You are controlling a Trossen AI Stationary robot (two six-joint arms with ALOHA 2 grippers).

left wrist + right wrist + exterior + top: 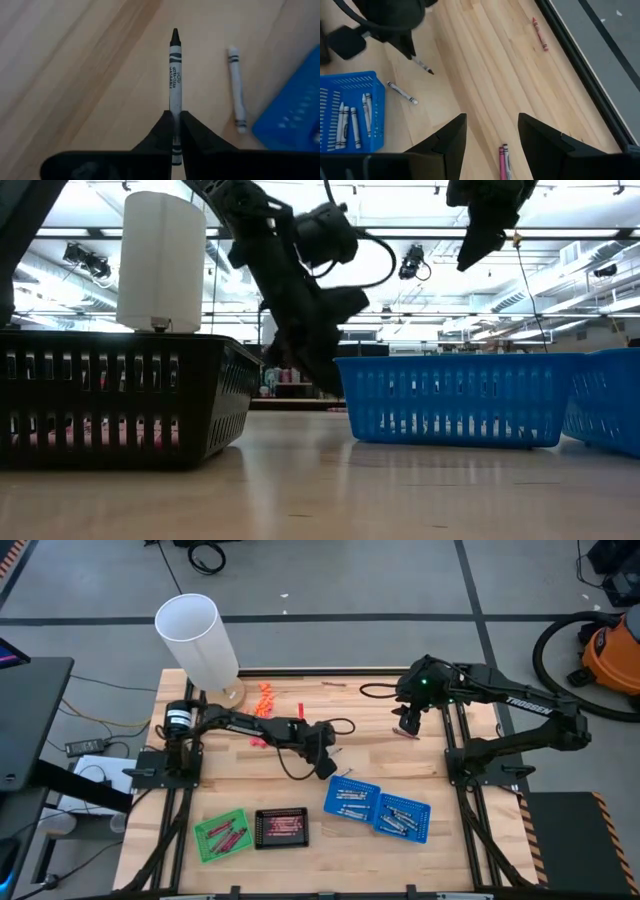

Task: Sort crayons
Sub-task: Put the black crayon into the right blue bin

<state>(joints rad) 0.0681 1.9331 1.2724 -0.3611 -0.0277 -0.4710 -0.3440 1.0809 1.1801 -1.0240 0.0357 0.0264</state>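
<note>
My left gripper (pixel 175 131) is shut on a grey crayon with a black tip (pixel 174 62), mid-table just beyond the blue baskets (pixel 352 800). A second grey crayon (pixel 236 87) lies flat on the wood beside it. My right gripper (pixel 492 132) hangs open, high over the table's far right part. Below it a magenta and a grey crayon (pixel 503 161) lie side by side. A red crayon (pixel 539 34) lies near the far edge. My left gripper pinches the black-tipped crayon between its two fingers (pixel 197 137) near the blunt end (pixel 175 107). The fingers slant down, and the crayon runs on past the fingertips in line with them, tip (pixel 175 35) pointing away. Whether the tip touches the wood I cannot tell.
Two blue baskets (pixel 402 817) holding grey crayons stand at the near right. A green basket (pixel 222 834) and a black one (pixel 281 827) with reddish crayons stand at the near left. A white cylinder (pixel 198 640) and a heap of orange pieces (pixel 266 698) are at the far left.
</note>
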